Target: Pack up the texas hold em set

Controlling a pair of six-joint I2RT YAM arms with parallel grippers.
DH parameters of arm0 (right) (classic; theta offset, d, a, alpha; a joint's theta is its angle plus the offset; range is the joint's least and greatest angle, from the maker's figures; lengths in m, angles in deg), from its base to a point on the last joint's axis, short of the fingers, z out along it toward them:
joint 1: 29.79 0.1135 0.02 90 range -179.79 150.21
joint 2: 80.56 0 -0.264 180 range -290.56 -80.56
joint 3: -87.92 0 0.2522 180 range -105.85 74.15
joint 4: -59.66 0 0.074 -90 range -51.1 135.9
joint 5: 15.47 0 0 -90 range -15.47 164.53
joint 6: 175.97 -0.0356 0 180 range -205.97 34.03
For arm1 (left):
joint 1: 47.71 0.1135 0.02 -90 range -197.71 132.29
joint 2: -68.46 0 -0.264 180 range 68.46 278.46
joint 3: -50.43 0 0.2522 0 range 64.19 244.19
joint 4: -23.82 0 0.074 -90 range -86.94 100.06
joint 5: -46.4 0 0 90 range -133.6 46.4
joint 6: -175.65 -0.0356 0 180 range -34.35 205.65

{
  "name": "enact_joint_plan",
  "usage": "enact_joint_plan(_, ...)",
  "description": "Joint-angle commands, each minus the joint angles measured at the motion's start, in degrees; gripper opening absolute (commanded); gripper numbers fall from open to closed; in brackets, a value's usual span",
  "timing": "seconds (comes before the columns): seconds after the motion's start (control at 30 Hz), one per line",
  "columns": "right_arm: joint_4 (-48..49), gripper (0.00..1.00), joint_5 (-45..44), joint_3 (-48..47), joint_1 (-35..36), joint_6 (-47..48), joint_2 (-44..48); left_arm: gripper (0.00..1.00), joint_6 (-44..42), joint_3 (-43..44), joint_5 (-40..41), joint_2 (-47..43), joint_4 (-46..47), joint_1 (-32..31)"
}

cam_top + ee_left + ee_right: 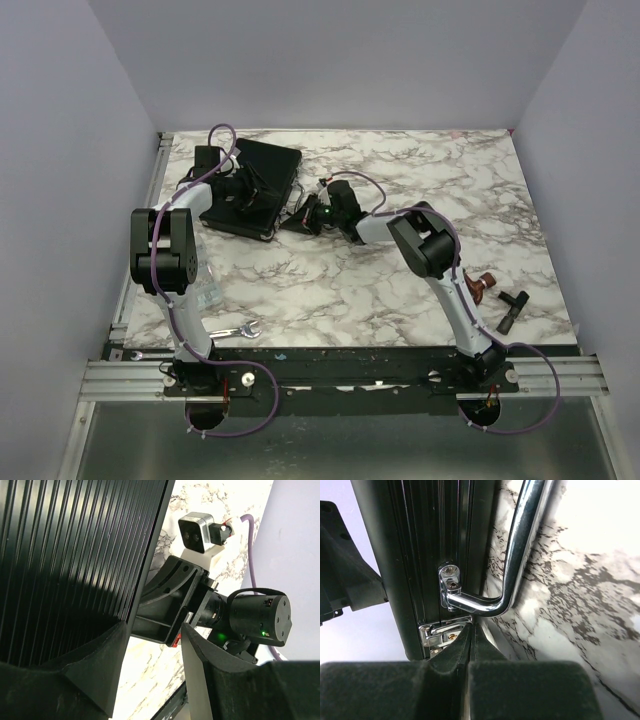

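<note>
The black hinged case (pixel 250 185) lies closed at the far left of the marble table. Its ribbed lid (pixel 75 555) fills the left part of the left wrist view. My left gripper (pixel 238 192) is open over the case's front edge, with my right arm's wrist and some table showing between its fingers (pixel 152 640). My right gripper (pixel 300 216) is shut and empty. Its tips (pixel 472 630) press against the chrome latch (pixel 440 632), just under the metal handle (pixel 520 545) on the case's front side (pixel 420 545). The chips, card box and red triangle are out of view.
A silver wrench (pixel 238 330) lies near the table's front edge by the left arm. A brown tap-shaped piece (pixel 482 285) and a black piece (pixel 513 310) lie at the right front. The right arm's wrist (pixel 255 617) hangs close beside my left gripper.
</note>
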Motion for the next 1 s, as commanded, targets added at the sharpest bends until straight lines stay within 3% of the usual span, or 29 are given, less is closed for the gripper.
enact_joint_plan(0.0,-8.6,0.01,-5.6,-0.9,4.4,3.7,-5.8,0.48,-1.3,0.0,3.6,-0.3,-2.1,0.2)
enact_joint_plan(0.37,-11.3,0.02,-6.6,0.7,4.3,8.0,-1.9,0.49,-2.4,0.7,3.7,-2.2,-2.8,0.2)
enact_joint_plan(0.57,-16.6,0.17,-9.1,3.6,4.1,15.6,6.8,0.55,-5.4,1.9,5.9,-5.6,-5.1,-0.4)
enact_joint_plan(0.7,-21.3,0.23,-12.0,7.0,3.9,21.1,14.1,0.60,-9.4,3.7,9.5,-7.8,-8.4,-2.8)
enact_joint_plan(0.97,-24.4,0.31,-15.2,19.8,1.7,26.3,28.7,0.70,-19.3,7.3,25.6,-10.9,-16.3,-8.5)
